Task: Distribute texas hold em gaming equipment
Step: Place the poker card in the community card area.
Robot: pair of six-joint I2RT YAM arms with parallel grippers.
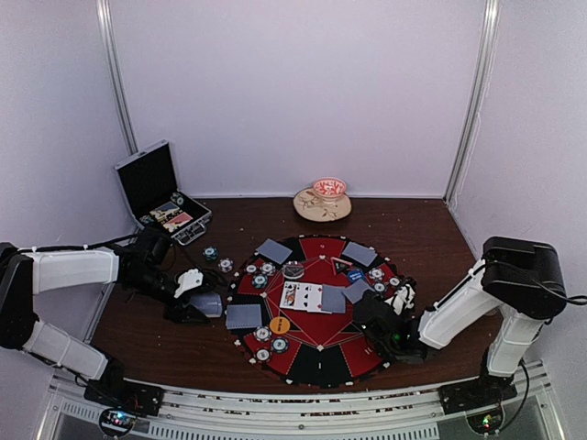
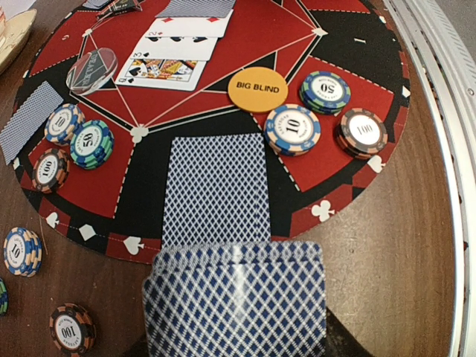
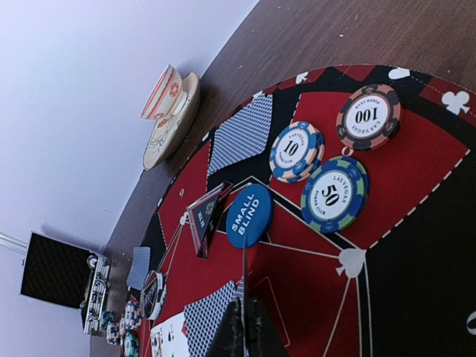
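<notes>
My left gripper (image 1: 204, 305) is shut on a fanned deck of blue-backed cards (image 2: 238, 305) at the mat's left edge; the deck hides its fingers in the left wrist view. A face-down card (image 2: 216, 186) lies on the mat just ahead of the deck. My right gripper (image 3: 244, 327) is shut on one card, seen edge-on (image 3: 244, 275), low over the mat near the blue SMALL BLIND disc (image 3: 249, 216). That gripper (image 1: 369, 312) and its card (image 1: 356, 291) also show in the top view. The orange BIG BLIND disc (image 2: 257, 89) lies beside chip stacks (image 2: 294, 128).
The round red-and-black mat (image 1: 316, 344) holds face-up cards (image 1: 301, 295), face-down cards at several seats and chip stacks (image 3: 335, 195). Loose chips (image 1: 211, 252) lie left of it. An open black case (image 1: 151, 183) stands back left, a cup on a saucer (image 1: 323, 203) at the back.
</notes>
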